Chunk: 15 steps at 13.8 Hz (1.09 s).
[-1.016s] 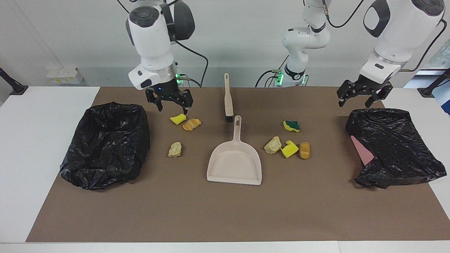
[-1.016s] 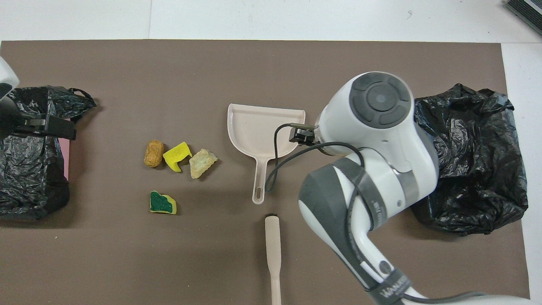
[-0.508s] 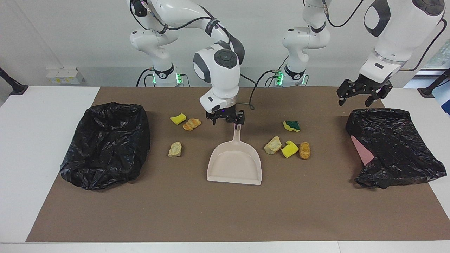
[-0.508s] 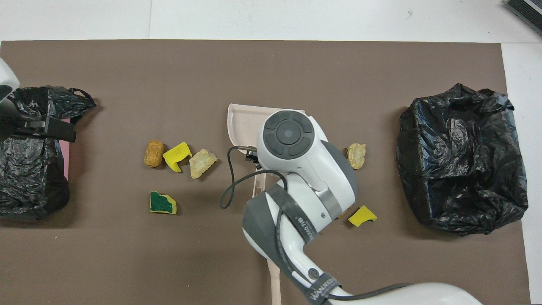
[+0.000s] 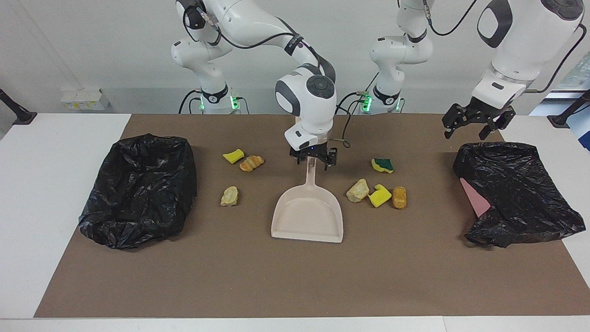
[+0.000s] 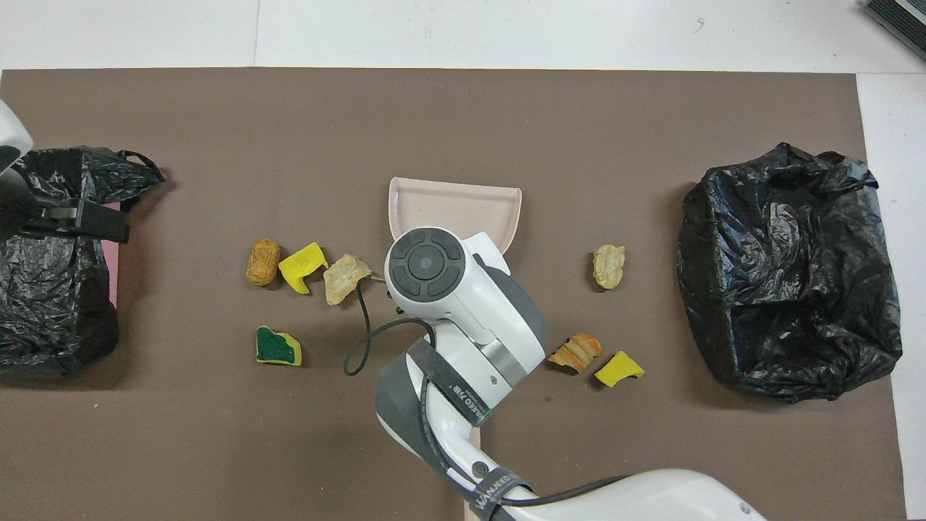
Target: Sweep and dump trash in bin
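The beige dustpan point(image 5: 308, 216) point(image 6: 456, 206) lies mid-table, its handle pointing toward the robots. My right gripper point(image 5: 314, 162) hangs open just over the handle's end, its fingers on either side of it; from above the arm hides it. Toward the right arm's end lie three pieces of trash: a yellow sponge bit point(image 5: 233, 156), an orange bread piece point(image 5: 251, 163) and a beige lump point(image 5: 229, 196). Toward the left arm's end lie a green-backed sponge point(image 5: 382, 164), a beige lump point(image 5: 358, 190), a yellow sponge point(image 5: 379, 195) and an orange-brown piece point(image 5: 399, 197). My left gripper point(image 5: 474, 131) waits open over a bin's edge.
Two bins lined with black bags stand on the brown mat: one at the right arm's end point(image 5: 138, 189), one at the left arm's end point(image 5: 516, 193) with a pink patch showing. The right arm hides nearly all of the brush, which lies nearer the robots than the dustpan.
My right arm has swung toward the table's middle and come down over the dustpan's handle. The left arm has not moved.
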Motion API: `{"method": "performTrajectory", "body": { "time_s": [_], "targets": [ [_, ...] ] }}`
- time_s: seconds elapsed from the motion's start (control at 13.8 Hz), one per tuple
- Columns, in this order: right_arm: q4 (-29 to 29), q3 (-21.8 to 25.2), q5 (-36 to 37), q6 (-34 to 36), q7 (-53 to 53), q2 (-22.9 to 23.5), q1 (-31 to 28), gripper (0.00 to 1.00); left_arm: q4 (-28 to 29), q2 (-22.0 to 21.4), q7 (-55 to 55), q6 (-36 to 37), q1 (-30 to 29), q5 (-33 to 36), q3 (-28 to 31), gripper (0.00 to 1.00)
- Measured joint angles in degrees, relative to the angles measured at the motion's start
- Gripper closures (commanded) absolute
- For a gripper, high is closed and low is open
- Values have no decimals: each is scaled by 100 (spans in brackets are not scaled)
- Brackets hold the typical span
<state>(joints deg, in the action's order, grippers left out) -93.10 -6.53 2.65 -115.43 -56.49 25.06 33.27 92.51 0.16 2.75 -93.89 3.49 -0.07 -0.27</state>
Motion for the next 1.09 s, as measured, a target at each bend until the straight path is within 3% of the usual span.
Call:
{"method": "performTrajectory", "body": {
  "time_s": [0.36,0.51,0.58,0.73,1.09],
  "targets": [
    [-2,20,1,8,0,83,19,15,43,-1,37,0,4,0,-6,0],
    [-3,12,1,8,0,112,22,30,135,-2,50,-4,8,0,-26,0],
    [-3,12,1,8,0,119,21,44,211,-3,56,-28,17,0,-40,0],
    [-3,12,1,11,0,125,18,99,499,-27,61,-220,99,0,-63,0],
    [20,25,22,46,1,122,7,100,1918,-402,73,-1062,643,-186,-114,0]
  ]
}}
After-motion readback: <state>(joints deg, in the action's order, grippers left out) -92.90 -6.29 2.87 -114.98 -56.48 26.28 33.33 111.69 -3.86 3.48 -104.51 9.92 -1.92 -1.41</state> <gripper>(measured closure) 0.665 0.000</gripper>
